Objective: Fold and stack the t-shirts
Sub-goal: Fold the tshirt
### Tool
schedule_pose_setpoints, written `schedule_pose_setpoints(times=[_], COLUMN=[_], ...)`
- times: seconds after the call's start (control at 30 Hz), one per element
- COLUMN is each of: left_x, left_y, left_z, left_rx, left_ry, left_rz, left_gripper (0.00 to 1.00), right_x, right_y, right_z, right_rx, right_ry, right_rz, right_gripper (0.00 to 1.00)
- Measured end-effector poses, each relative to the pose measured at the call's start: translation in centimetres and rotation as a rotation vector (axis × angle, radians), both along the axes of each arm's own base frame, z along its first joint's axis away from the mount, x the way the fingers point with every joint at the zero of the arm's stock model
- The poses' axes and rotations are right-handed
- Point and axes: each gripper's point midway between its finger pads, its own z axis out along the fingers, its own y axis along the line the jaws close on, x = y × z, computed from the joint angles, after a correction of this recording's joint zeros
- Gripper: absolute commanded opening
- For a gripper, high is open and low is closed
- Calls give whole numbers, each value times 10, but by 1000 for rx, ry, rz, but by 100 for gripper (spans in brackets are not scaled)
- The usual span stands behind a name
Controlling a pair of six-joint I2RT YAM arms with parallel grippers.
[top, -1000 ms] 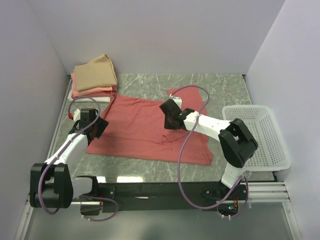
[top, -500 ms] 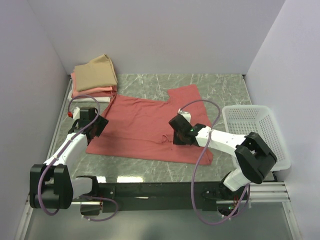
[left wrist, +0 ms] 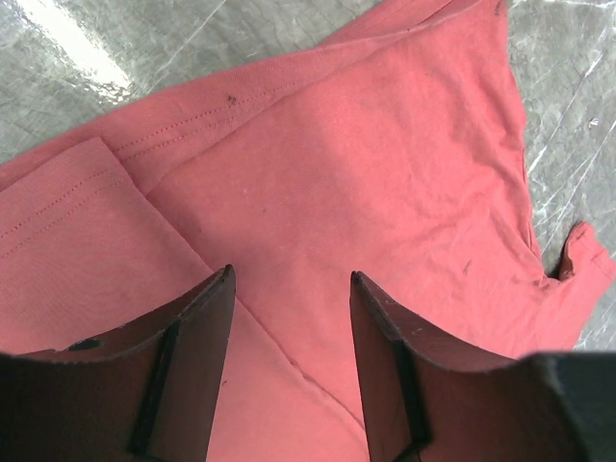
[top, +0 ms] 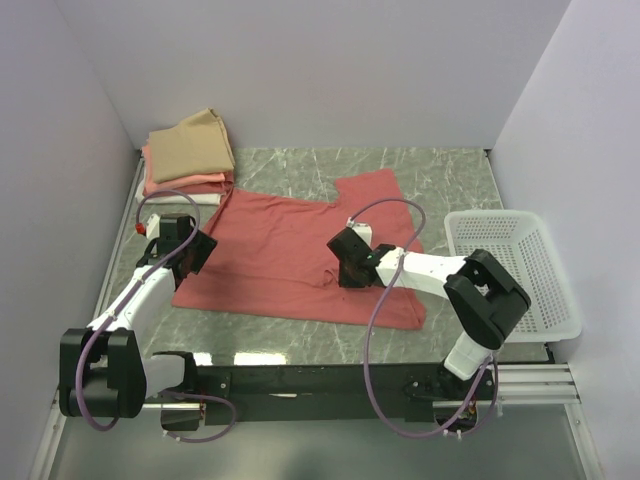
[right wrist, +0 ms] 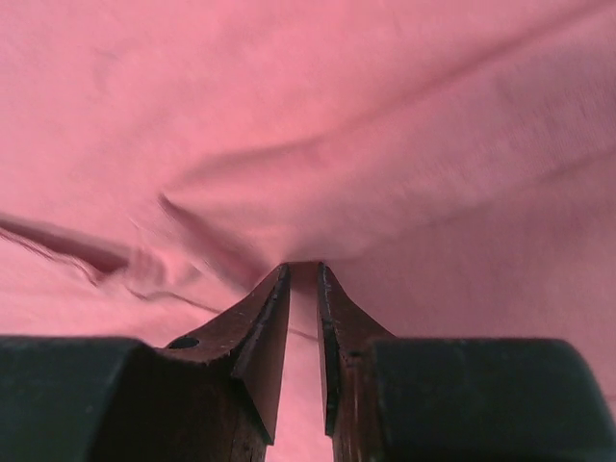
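Observation:
A salmon-red t-shirt (top: 280, 250) lies spread across the marble table. My right gripper (top: 343, 270) rests low on the shirt's middle right; in the right wrist view its jaws (right wrist: 303, 269) are nearly together, with a ridge of the red cloth (right wrist: 289, 192) bunched at their tips. My left gripper (top: 198, 250) hovers over the shirt's left edge. In the left wrist view it (left wrist: 289, 279) stands open above a seam of the shirt (left wrist: 337, 173), with nothing between its fingers. Folded t-shirts are stacked at the back left: tan (top: 190, 145) on top, then salmon-pink (top: 185, 183), then white (top: 195, 198).
A white perforated basket (top: 520, 270) stands at the right edge of the table. Purple-grey walls close in the left, back and right sides. The arms' black base rail (top: 320, 385) runs along the near edge.
My right gripper has moved toward the near edge and then slightly left, staying on the red cloth. The shirt's far right part now lies uncovered. The left gripper has barely moved.

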Motion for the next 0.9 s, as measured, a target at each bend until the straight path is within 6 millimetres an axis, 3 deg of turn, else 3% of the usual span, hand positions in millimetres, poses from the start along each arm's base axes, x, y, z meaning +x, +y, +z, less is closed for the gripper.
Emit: schedule_pose_setpoints(times=[0.7, 0.8, 0.9], left_x=[0, 2, 4], left_y=[0, -5, -21], left_z=[0, 2, 6], left_rx=[4, 1, 0], left_ry=[2, -8, -34], left_rz=[-6, -42, -121], left_gripper=[57, 58, 60], right_x=[47, 53, 50], right_y=[27, 24, 17], right_z=[10, 13, 17], right_rx=[-8, -7, 6], right_ry=[-45, -55, -61], right_rz=[-8, -22, -41], right_gripper=[26, 29, 45])
